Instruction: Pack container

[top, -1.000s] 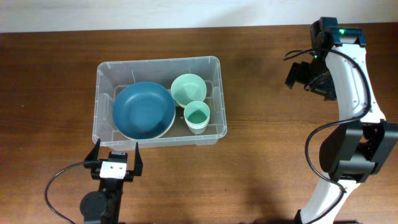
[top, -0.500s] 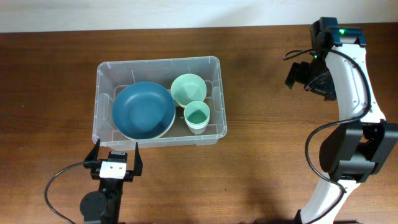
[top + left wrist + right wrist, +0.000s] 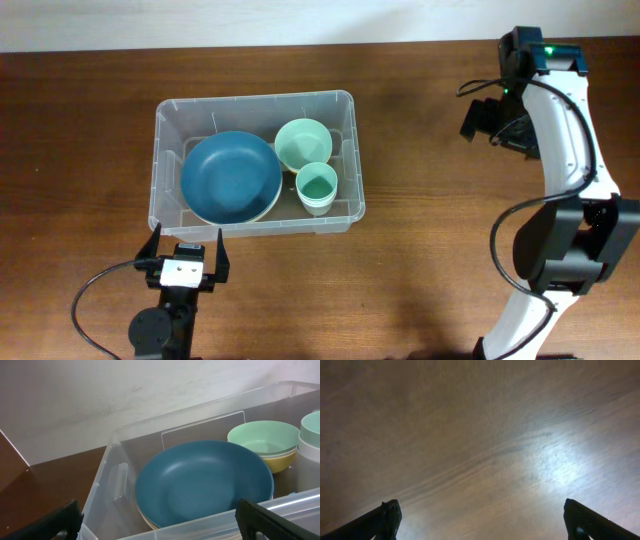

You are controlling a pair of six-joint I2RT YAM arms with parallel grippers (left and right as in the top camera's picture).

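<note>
From above, the container (image 3: 255, 98) stands on the counter (image 3: 80, 150). Inside it a blue plate (image 3: 231, 177) fills the left part, and a green bowl (image 3: 302, 143) and a cup (image 3: 317, 186) sit at the right end. The left gripper (image 3: 187, 238) is just outside the near wall of the container, spread wide and grasping nothing. The right gripper (image 3: 478, 120) is well apart to the right of the container, released too.

The left wrist view looks over the near wall. The plate lies on a pale one, and the green bowl is nested in a yellow bowl (image 3: 280, 462).

The right wrist view shows only bare counter between the wide fingers.

I see no loose item outside the container, so I think the packing is nearly done or done. To do it well, the left gripper should rise straight up before any move, so that it does not push the near wall. A further item would fit best on top of the plate.

Compared with a second ago, nothing has moved. Both arms and all the dishes are in the same places.
</note>
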